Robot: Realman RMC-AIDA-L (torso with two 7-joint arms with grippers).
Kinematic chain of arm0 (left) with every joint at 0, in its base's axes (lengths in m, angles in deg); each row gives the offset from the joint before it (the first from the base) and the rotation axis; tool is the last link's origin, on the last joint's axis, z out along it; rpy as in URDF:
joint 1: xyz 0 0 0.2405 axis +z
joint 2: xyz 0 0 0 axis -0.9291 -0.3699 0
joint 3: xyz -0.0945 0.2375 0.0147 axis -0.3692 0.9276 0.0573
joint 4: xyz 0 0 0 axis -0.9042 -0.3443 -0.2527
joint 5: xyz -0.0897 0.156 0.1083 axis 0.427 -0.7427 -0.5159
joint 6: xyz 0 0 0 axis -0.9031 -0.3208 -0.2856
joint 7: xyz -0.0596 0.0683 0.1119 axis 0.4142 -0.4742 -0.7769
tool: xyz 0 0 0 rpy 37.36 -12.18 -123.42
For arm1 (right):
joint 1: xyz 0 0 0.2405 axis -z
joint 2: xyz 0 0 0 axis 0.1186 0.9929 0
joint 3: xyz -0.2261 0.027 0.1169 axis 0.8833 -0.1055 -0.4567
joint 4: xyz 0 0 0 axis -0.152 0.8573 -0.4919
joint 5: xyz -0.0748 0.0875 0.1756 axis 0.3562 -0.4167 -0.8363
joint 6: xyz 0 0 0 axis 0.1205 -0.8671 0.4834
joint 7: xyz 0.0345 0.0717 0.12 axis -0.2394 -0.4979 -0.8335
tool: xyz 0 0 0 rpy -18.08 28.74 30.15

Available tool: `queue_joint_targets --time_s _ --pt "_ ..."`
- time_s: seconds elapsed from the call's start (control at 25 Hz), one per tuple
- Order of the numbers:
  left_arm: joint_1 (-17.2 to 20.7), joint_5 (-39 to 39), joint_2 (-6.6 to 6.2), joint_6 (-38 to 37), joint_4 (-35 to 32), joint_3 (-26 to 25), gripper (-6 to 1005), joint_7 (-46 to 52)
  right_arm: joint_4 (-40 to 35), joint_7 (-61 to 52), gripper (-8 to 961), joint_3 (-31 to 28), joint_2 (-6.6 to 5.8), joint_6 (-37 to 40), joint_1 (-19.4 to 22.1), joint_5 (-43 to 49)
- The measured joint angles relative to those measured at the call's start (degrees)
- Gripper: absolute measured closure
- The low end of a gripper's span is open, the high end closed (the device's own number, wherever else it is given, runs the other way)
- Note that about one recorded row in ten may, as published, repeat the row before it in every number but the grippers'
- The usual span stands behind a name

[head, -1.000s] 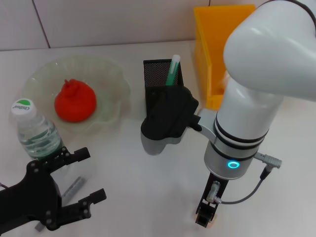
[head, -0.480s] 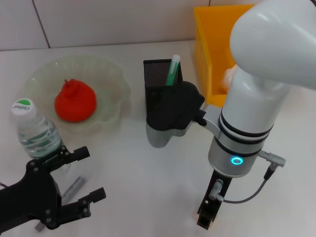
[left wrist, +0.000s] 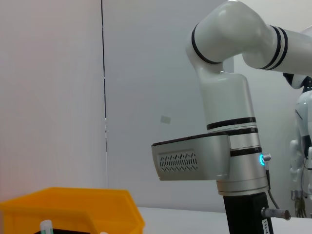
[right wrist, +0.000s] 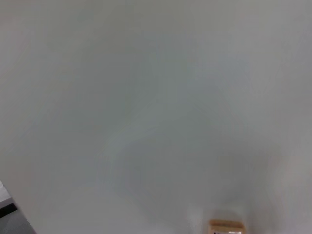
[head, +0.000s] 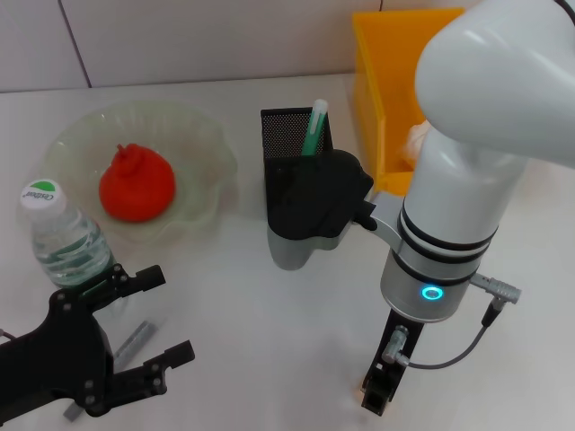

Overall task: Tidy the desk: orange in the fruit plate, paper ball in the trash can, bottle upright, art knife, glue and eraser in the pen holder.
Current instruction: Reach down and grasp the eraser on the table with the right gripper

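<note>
The orange [head: 135, 184] lies in the fruit plate [head: 202, 144] at the far left. The bottle [head: 65, 241] stands upright in front of the plate. My left gripper [head: 158, 318] is held open well above the grey art knife [head: 135, 341], which lies flat on the table. The pen holder [head: 286, 148] holds a green-and-white glue stick [head: 316, 126]. A pale bit of the paper ball [head: 416, 137] shows inside the trash can [head: 375, 81], beside my right arm. My right gripper [head: 378, 395] points down at the front table. The eraser [right wrist: 226, 227] shows in the right wrist view, at the picture's edge, and peeks out by the right gripper's fingers in the head view.
The right arm's dark wrist housing [head: 319, 202] hides part of the pen holder in the head view. The left wrist view looks across at the right arm [left wrist: 229, 146] and the trash can [left wrist: 73, 209]. A tiled wall runs behind the table.
The right arm has shifted slightly to the right and toward the front edge. The left gripper and the objects on the table have not moved.
</note>
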Motion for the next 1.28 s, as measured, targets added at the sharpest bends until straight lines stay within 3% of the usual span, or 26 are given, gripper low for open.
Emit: queue_joint_targets --time_s 0.96,1.28 --pt "0.23 0.0 0.01 -0.17 -0.04 -0.06 190 -0.38 0.32 0.01 459 2.07 0.0 -0.5 -0.85 -0.21" --pt "0.36 0.0 -0.07 -0.25 -0.04 -0.09 190 -0.48 1.76 0.01 537 2.09 0.0 -0.5 -1.55 -0.41"
